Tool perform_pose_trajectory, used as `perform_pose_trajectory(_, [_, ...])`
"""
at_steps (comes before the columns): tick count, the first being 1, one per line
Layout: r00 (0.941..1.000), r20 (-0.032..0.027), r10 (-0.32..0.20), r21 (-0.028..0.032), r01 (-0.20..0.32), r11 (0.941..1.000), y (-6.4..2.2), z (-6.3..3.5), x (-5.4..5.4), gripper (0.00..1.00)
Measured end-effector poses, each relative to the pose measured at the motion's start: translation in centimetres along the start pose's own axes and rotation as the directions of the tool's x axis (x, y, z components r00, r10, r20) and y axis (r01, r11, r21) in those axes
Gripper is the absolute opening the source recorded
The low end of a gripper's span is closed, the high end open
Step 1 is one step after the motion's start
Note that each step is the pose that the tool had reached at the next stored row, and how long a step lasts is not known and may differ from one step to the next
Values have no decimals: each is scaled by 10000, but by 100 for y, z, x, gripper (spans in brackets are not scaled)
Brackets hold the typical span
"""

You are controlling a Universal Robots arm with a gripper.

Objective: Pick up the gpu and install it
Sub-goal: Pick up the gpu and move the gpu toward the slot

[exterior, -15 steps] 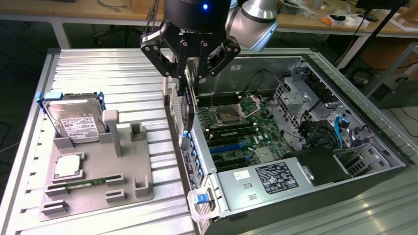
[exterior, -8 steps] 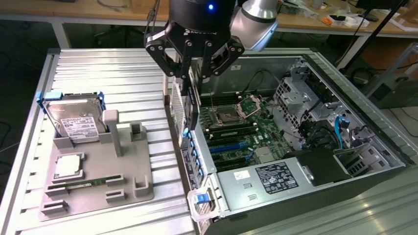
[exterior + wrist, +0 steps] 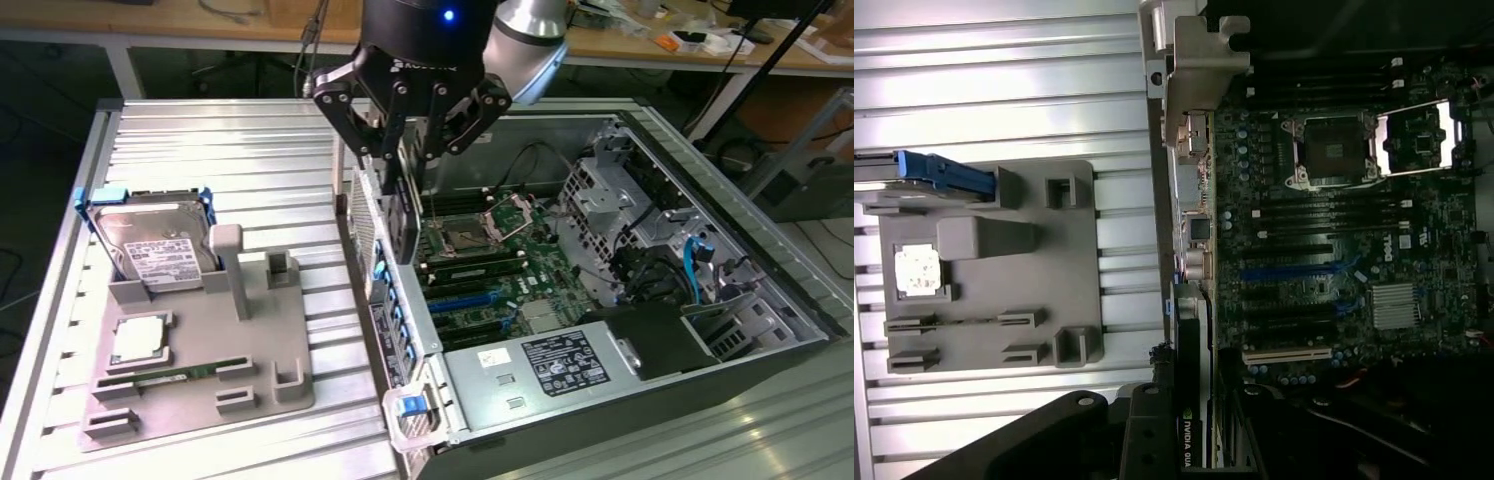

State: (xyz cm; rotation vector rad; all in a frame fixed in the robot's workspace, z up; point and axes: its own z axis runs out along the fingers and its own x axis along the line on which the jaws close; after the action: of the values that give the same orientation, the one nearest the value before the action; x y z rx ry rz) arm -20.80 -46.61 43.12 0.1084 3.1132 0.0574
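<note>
From the exterior view I see my pincer [image 3: 403,175] clamped on the gpu [image 3: 404,225], holding it on edge over the rear wall of the open computer case [image 3: 747,335]. The grey tray [image 3: 267,330] on the desk [image 3: 200,140] carries a hard drive [image 3: 158,245], a processor [image 3: 138,338] and a memory stick [image 3: 174,372]. From the wrist view, the gpu [image 3: 1191,440] sits edge-on between tray and motherboard [image 3: 1324,250]

Edge-on gpu [image 3: 1192,435] near the motherboard [image 3: 1334,250]
</note>
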Motion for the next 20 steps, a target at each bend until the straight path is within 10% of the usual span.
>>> perform_pose_trajectory(20, [10000,1,0,-1,0,10000,15,6,-222,27])
